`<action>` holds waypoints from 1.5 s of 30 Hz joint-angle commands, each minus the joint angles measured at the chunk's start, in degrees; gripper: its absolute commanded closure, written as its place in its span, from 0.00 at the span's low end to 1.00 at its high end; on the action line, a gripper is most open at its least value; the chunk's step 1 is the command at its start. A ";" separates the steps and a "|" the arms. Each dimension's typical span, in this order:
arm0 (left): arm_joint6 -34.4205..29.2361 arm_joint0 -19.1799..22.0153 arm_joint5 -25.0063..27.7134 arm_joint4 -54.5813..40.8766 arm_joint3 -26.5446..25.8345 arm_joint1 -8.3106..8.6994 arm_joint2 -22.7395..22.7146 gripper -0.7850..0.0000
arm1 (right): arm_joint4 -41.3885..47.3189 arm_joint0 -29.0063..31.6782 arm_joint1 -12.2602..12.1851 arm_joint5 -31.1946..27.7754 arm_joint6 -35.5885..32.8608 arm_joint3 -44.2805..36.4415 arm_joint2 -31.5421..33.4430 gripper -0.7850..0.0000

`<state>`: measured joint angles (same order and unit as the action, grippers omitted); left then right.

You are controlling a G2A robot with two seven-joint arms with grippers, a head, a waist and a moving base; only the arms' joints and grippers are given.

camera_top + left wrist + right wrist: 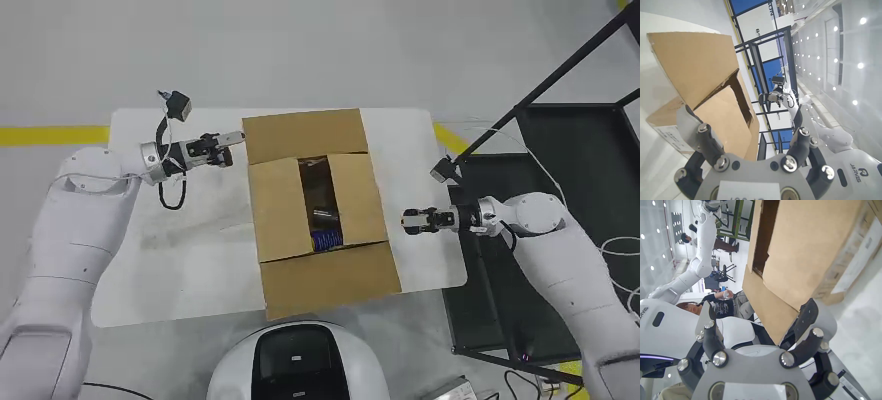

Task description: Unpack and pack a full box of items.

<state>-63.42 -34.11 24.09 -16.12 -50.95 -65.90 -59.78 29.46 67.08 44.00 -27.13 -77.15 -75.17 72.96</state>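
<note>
cardboard box mid-desk, side flaps half shut | left end effector wide open, empty, beside far corner | right end effector open, empty, near box | advice: take flaps by free edge, fold outward slowly

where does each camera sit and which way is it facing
Top view: above the arms, looking down at table and open box; left arm and right arm flank it.
Left wrist view: on left arm, facing across the box to the right arm; own jaws open.
Right wrist view: on right arm, facing the box's side; own jaws open.
Shared: all show the box.
</note>
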 commanded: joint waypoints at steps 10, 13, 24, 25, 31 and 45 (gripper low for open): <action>11.30 8.58 7.06 4.40 17.53 -5.21 8.00 0.00 | -1.44 6.90 -0.11 1.46 0.31 -0.31 -0.91 0.00; 11.51 9.05 7.58 4.26 18.77 -5.67 8.43 0.00 | -0.93 6.56 0.42 1.38 0.60 -1.43 -2.61 0.00; 11.51 9.05 7.58 4.26 18.77 -5.67 8.43 0.00 | -0.90 6.44 0.47 1.21 0.58 -1.55 -2.74 0.00; 11.51 9.05 7.58 4.26 18.77 -5.67 8.43 0.00 | -0.90 6.44 0.47 1.21 0.58 -1.55 -2.74 0.00; 17.59 7.48 5.02 10.34 15.67 -6.06 10.24 0.00 | -1.81 7.62 0.68 3.33 2.53 -3.11 -3.58 0.00; 21.28 9.70 8.14 5.90 21.66 -10.89 12.92 0.00 | 2.98 8.42 1.14 7.20 -3.64 -4.21 -5.23 0.00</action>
<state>-41.22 -24.68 32.15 -9.08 -29.92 -76.50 -46.82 31.63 75.54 45.10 -20.33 -80.05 -79.44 67.84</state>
